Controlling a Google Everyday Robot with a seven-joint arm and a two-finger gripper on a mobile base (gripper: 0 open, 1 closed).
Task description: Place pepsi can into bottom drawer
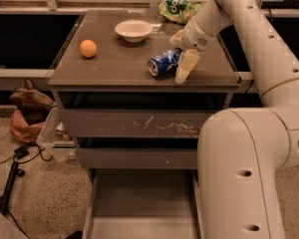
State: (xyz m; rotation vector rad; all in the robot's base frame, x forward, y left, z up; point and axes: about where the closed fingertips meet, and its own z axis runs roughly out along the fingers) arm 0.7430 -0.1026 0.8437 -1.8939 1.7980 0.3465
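Look to the bench for the pepsi can: on its side, right of centre, close to the front edge. Well below, find the bottom drawer pulled out and open. Note the gripper at the can's right end, jaws spread, one finger behind the can and one in front of it; contact with the can impossible to tell.

Expect a light, thin-walled thing, easy to dent under a hard squeeze, smooth and probably slick, and apt to roll while lying down. Best to take hold across the round body near its middle, not by the silver ends, and to close gently. Nothing to fear from the orange, the white bowl or the green chip bag, all away from the can.
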